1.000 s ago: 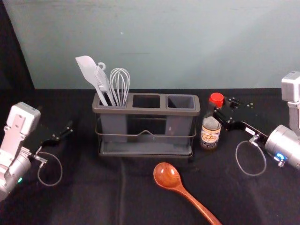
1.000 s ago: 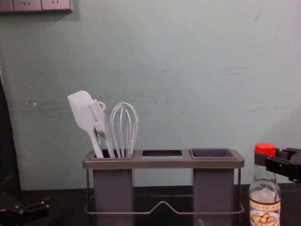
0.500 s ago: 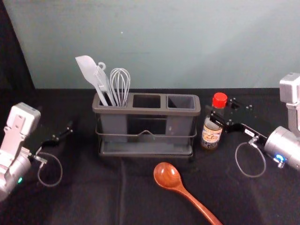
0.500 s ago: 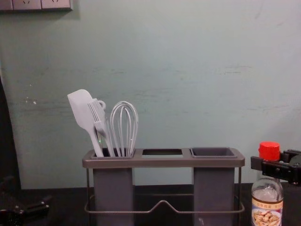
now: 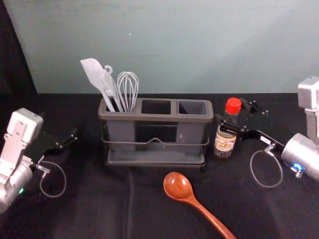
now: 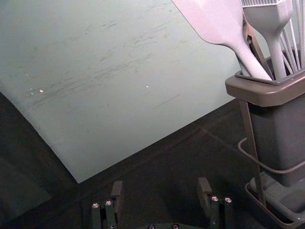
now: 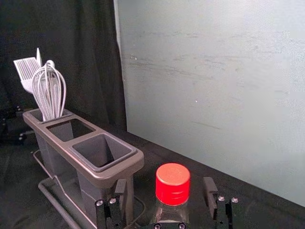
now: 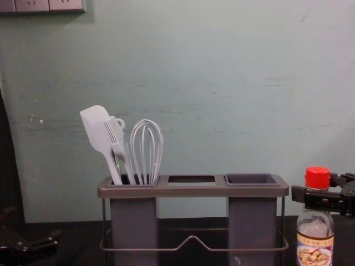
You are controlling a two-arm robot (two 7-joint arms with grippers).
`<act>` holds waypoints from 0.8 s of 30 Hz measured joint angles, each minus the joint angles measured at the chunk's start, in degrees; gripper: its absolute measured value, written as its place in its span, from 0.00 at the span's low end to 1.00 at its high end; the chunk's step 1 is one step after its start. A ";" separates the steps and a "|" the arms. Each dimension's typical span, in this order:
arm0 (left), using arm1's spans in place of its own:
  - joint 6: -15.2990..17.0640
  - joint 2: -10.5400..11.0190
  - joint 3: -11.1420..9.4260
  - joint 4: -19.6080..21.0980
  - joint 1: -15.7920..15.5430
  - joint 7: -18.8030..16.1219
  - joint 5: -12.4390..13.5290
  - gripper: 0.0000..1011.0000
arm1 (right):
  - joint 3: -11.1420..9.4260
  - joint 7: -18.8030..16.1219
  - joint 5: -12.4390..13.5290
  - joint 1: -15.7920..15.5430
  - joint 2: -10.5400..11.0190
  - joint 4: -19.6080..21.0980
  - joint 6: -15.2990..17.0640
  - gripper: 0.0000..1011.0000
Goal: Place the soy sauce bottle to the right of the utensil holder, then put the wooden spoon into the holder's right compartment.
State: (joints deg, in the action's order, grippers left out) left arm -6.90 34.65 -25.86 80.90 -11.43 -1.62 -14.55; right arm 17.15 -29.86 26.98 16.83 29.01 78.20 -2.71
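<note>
From where I stand, the soy sauce bottle (image 5: 225, 143) is upright on the dark desk (image 5: 89, 211), just to the right of the utensil holder (image 5: 159, 118), its red cap (image 5: 233, 105) on top and its label facing the near side. The right end effector (image 5: 232, 113) is reaching in at the bottle's upper part, and it's released: its fingers (image 7: 119, 202) stand spread on either side of the bottle, with a gap showing by the cap on both sides. Over on the other side, the left end effector (image 5: 61, 124) hangs idle to the left of the holder, its two fingers (image 6: 204, 193) parted as well. The wooden spoon (image 5: 178, 186) lies on the desk in front of the holder, bowl nearest the holder and handle slanting toward the near edge and off to the right. The holder has three compartments in a row, and its right compartment (image 5: 193, 108) is open at the top. A spatula (image 5: 92, 72), a brush (image 8: 115, 132) and a whisk (image 5: 128, 92) lean together in the left one. Behind it all rises a pale wall (image 5: 174, 45).
</note>
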 joint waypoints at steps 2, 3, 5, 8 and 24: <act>0.00 0.00 0.00 0.00 0.00 0.00 0.00 1.00 | -0.01 0.00 0.00 0.00 0.00 0.01 -0.02 0.99; 0.00 0.00 0.00 0.00 0.00 0.00 0.00 1.00 | -0.01 0.00 0.00 0.00 0.00 0.01 -0.02 0.99; 0.00 0.00 0.00 0.00 0.00 0.00 0.00 1.00 | -0.02 0.00 0.00 0.00 0.00 0.02 -0.03 0.99; 0.00 0.00 0.00 0.00 0.00 0.00 0.00 1.00 | -0.03 0.00 0.00 0.00 0.00 0.04 -0.04 0.99; 0.00 0.00 0.00 0.00 0.00 0.00 0.00 1.00 | -0.09 1.76 -1.37 -0.50 0.63 1.87 1.31 0.99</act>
State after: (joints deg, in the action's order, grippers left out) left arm -6.91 34.65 -25.86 80.90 -11.43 -1.62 -14.55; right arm 17.06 -28.10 25.61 16.33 29.64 80.07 -1.40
